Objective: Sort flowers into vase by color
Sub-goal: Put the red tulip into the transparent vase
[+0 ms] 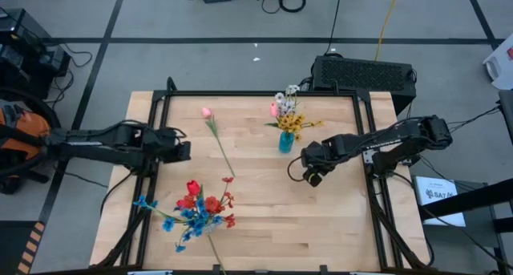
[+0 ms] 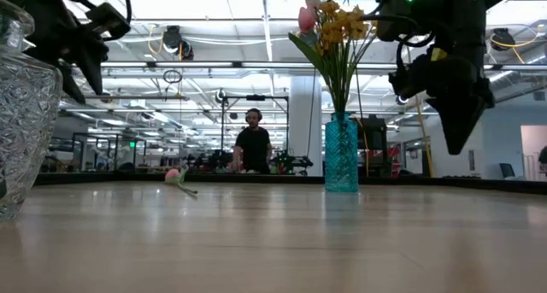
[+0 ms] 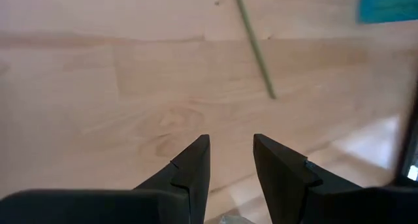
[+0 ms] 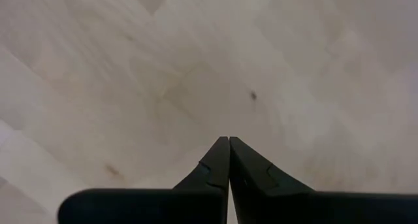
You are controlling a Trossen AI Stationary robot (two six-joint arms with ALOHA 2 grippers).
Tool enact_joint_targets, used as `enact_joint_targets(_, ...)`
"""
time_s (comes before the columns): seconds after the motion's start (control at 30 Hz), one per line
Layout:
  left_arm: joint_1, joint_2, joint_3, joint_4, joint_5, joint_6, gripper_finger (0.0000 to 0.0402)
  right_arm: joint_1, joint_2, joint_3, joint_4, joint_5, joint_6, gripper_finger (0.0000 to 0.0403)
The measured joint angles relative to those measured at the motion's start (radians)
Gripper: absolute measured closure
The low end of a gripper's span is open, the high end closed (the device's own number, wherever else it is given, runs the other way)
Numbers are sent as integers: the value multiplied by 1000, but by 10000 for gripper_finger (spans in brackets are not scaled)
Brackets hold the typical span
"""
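A blue vase (image 1: 286, 142) stands at the table's far middle and holds yellow, pink and white flowers (image 1: 288, 113). A pink tulip (image 1: 207, 112) lies flat on the wood, its green stem (image 3: 255, 48) running toward the near edge. Red and blue flowers (image 1: 196, 211) are bunched at the near left, and a clear cut-glass vase (image 2: 21, 96) shows in the low view. My left gripper (image 3: 232, 152) hovers left of the tulip's stem, open, with nothing between its fingers. My right gripper (image 4: 228, 142) is shut, points down over bare wood and stands right of the blue vase (image 2: 341, 161).
A black metal frame (image 1: 264, 93) runs round the table's edges. A black box (image 1: 365, 73) sits behind the far right corner. Bare wood lies between the two vases at the table's middle (image 1: 272, 203). A person (image 2: 253, 148) stands far off in the room.
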Motion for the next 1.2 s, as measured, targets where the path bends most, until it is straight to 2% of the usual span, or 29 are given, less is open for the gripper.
enact_joint_targets(0.33,-235,178,0,5,6,-345,277,-64,0,0,25,0,-174,402)
enact_joint_targets(0.87,-571,376,-1,139,12,-798,277,-130,0,0,113,1,-359,401)
enact_joint_targets(1.2,-646,526,-2,295,40,-817,277,-148,0,1,116,-1,-379,401)
